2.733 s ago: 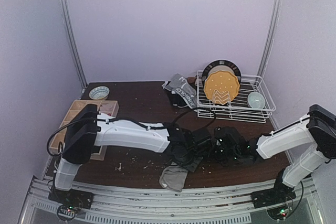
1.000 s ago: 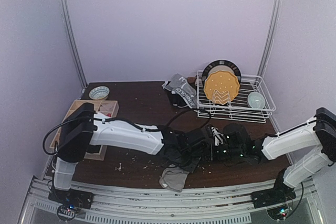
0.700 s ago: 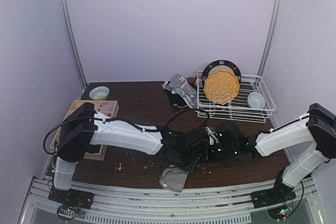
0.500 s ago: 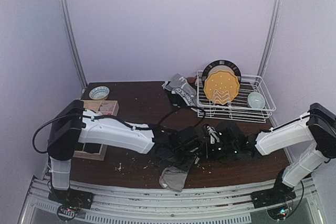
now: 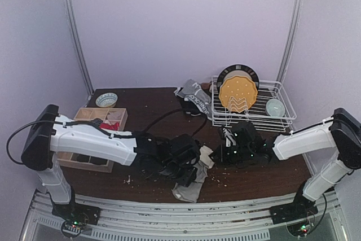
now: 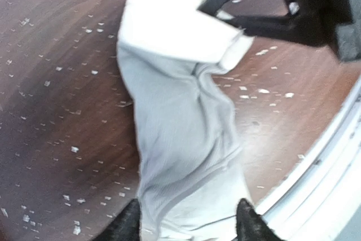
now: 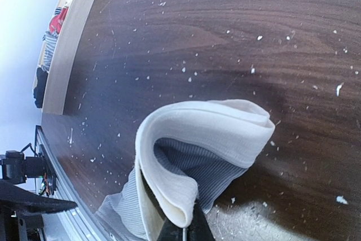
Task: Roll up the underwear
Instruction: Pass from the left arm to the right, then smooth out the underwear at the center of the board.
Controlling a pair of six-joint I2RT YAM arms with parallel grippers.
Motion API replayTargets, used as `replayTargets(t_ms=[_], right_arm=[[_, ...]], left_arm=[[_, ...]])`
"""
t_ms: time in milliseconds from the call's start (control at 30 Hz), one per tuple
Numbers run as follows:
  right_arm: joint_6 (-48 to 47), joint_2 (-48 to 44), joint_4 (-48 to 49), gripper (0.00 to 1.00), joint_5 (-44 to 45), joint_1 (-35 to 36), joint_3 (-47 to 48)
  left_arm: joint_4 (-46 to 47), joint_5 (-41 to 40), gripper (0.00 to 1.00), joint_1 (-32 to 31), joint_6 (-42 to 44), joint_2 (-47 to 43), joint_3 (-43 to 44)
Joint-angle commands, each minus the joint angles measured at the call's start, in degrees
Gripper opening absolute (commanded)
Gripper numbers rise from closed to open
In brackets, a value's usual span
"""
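Grey briefs (image 6: 180, 139) lie stretched out on the table (image 6: 56, 83), in front of the dish rack (image 5: 254, 105) and to its left, well apart from it; the white waistband (image 7: 197, 122) is the end nearer the rack, folded over into a raised loop. Right gripper (image 7: 181, 225): jaws closed tight, pinching that folded waistband. Left gripper (image 6: 186, 224): jaws moderately wide, one fingertip at each side of the briefs' end farthest from the rack; contact with the cloth cannot be determined. A heap of further underwear (image 5: 193, 99) sits just beside the rack's left side; a yellow plate (image 5: 238, 93) stands upright in the rack; white crumbs (image 6: 73, 149) are scattered over the table in front of the rack.
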Motion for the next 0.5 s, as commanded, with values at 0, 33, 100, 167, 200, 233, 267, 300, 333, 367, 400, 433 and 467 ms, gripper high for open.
replayTargets(t_ms=[0, 33, 100, 167, 200, 233, 267, 300, 333, 367, 400, 433, 467], right_arm=[[-0.2, 2.4, -2.4, 0.0, -2.3, -1.9, 2.6], [0.0, 2.9, -2.4, 0.0, -2.7, -2.1, 3.0], [0.6, 4.0, -2.4, 0.0, -3.8, -2.8, 3.4], [1.5, 5.0, -2.0, 0.0, -5.0, -3.5, 3.7], [1.9, 5.4, -1.6, 0.0, -5.7, -3.9, 3.7], [2.3, 5.8, -1.3, 0.0, -6.4, -4.2, 3.8], [2.6, 6.2, -1.2, 0.0, -6.9, -4.4, 4.0], [2.8, 6.5, -1.2, 0.0, -7.3, -4.6, 4.3], [2.9, 6.9, -1.4, 0.0, -7.7, -4.8, 4.6], [3.0, 7.1, -1.8, 0.0, -8.1, -5.1, 4.9], [3.0, 7.3, -2.1, 0.0, -8.3, -5.2, 5.3], [2.8, 7.4, -2.7, 0.0, -8.3, -5.4, 5.6], [2.7, 7.5, -3.3, 0.0, -8.2, -5.7, 6.0]], left_arm=[[-0.4, -6.7, 0.58, -0.1, 5.5, -0.1, -1.7], [-0.4, -7.5, 0.6, -0.1, 6.5, 0.2, -1.6], [0.0, -7.9, 0.63, -0.1, 8.2, 0.8, -1.5], [0.3, -7.8, 0.64, -0.1, 9.8, 1.8, -0.8], [0.3, -7.8, 0.64, -0.1, 10.5, 2.4, -0.5], [0.5, -7.8, 0.64, -0.1, 11.2, 3.0, -0.3], [1.2, -7.5, 0.63, -0.1, 12.1, 3.6, -0.2], [1.9, -6.9, 0.62, -0.1, 13.1, 4.1, -0.2], [2.6, -6.4, 0.6, -0.1, 14.0, 4.5, -0.2], [3.3, -6.0, 0.56, -0.1, 14.7, 5.1, -0.2], [4.0, -5.6, 0.54, -0.1, 15.4, 5.5, -0.2], [4.5, -5.5, 0.49, -0.1, 15.8, 5.9, -0.3], [4.8, -5.5, 0.43, -0.1, 15.9, 6.2, -0.3]])
